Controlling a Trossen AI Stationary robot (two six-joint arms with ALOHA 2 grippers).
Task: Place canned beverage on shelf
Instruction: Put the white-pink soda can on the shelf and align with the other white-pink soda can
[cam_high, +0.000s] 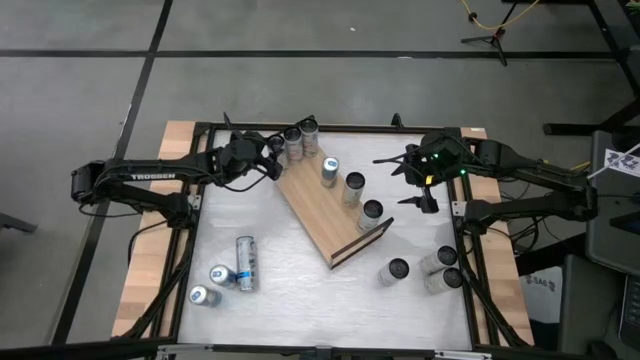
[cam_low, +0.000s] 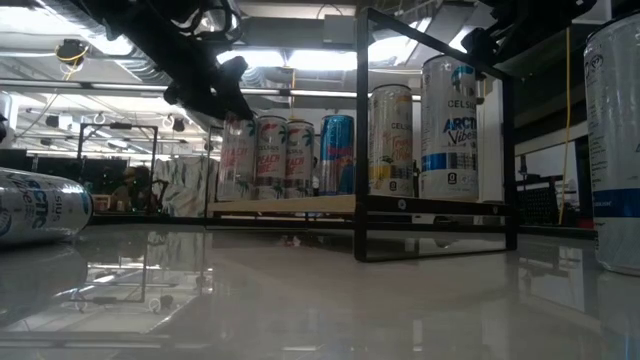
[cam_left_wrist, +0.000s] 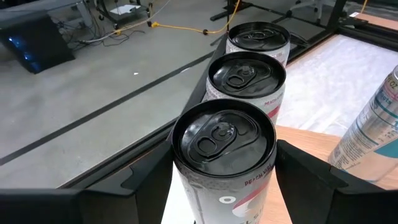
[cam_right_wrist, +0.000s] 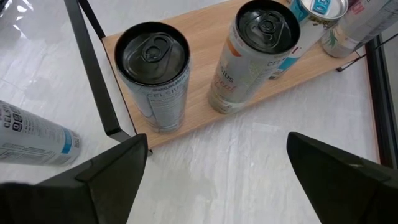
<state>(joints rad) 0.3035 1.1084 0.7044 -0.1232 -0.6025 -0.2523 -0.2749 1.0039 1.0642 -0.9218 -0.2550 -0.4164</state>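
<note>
Diagonally across the middle of the white table (cam_high: 300, 300) lies the shelf (cam_high: 318, 205), a long light-brown wooden board with thin black wire rails at its short ends. At its far end three peach-marked cans with dark tops stand in a row; the left gripper (cam_high: 272, 158) sits at the nearest one, the peach can (cam_left_wrist: 225, 155), which stands between its two spread fingers (cam_left_wrist: 311, 180). Whether the pads actually touch the can's sides I cannot tell. Further along the board stand a blue-topped can (cam_high: 330, 170), an orange-lettered can (cam_right_wrist: 258, 56) and a white Celsius can (cam_right_wrist: 154, 71) next to the black rail. The right gripper (cam_high: 412, 180) hovers beside the shelf's near end with its fingers spread wide, holding nothing. Loose cans (cam_high: 245, 262) lie on the table, apart from the shelf
</note>
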